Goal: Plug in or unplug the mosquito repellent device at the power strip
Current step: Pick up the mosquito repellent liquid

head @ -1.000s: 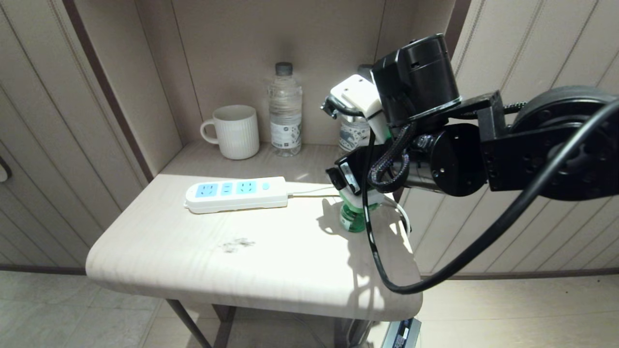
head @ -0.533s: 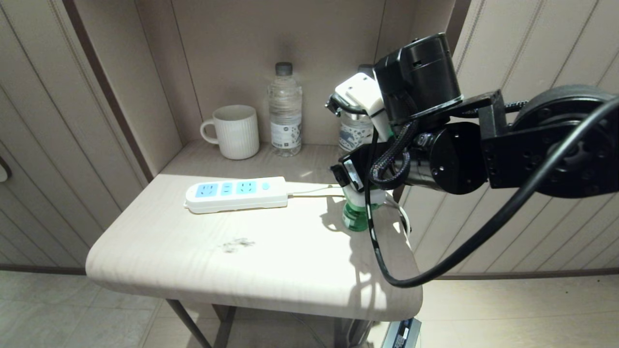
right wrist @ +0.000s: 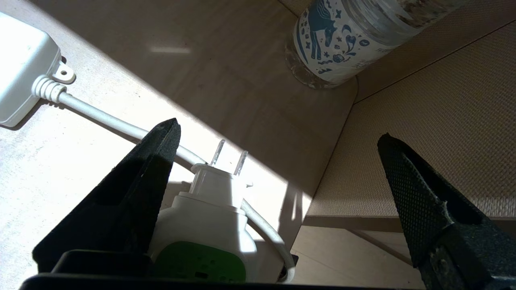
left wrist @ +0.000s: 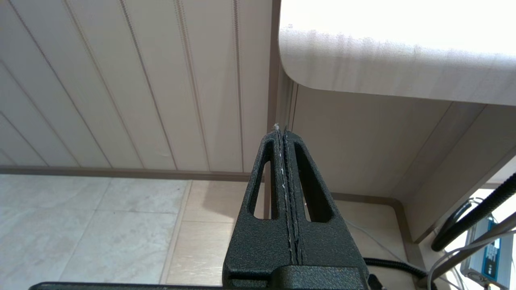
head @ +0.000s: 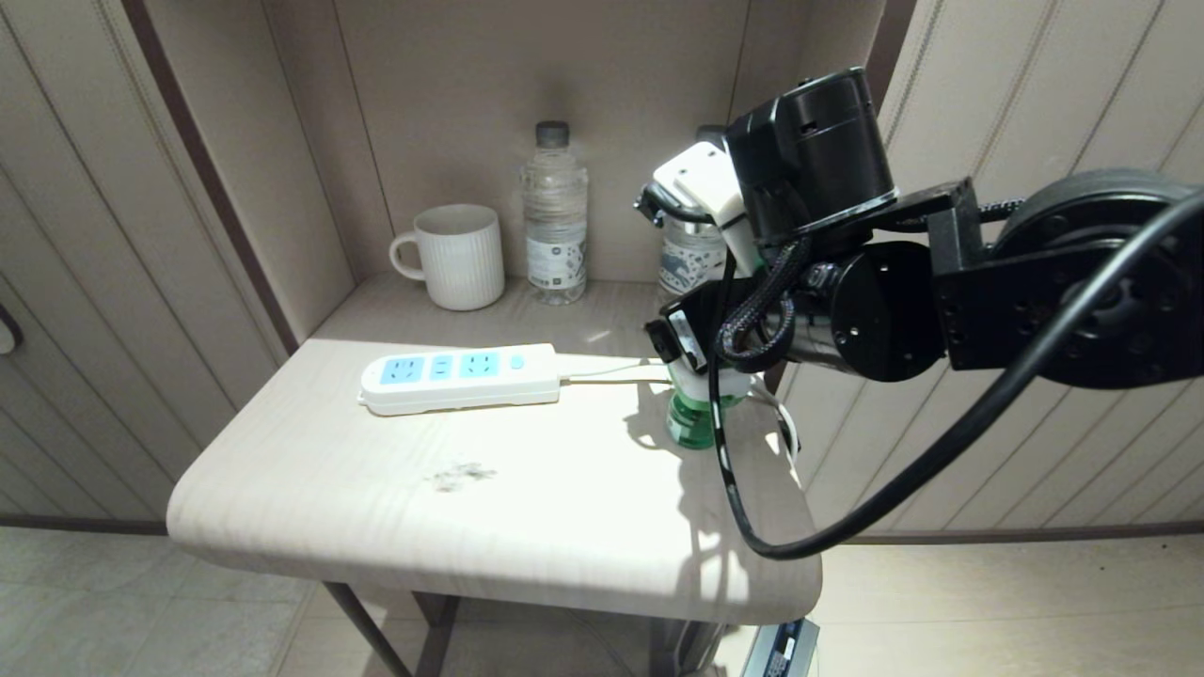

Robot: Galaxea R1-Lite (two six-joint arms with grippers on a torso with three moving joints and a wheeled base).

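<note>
The white power strip [head: 461, 376] with light-blue socket faces lies on the table [head: 489, 527], nothing plugged into it. The mosquito repellent device [head: 693, 423] stands near the table's right edge; its green bottle shows under my right wrist. In the right wrist view its white-and-green head [right wrist: 209, 217] sits between the fingers, close against one finger, with both prongs [right wrist: 229, 157] bare. My right gripper [right wrist: 279, 129] is open around it. The strip's end [right wrist: 20, 68] and cord [right wrist: 121, 127] lie beyond. My left gripper [left wrist: 281, 129] is shut and empty, parked low beside the table.
A ribbed white mug [head: 459, 256] and a clear water bottle [head: 555, 216] stand at the back of the alcove. A second bottle with a blue-printed label [right wrist: 334, 36] stands just behind the device. Wall panels close in the table's right side [head: 988, 451].
My right wrist has edged slightly to the right over the device. The power strip and the left arm have not moved.
</note>
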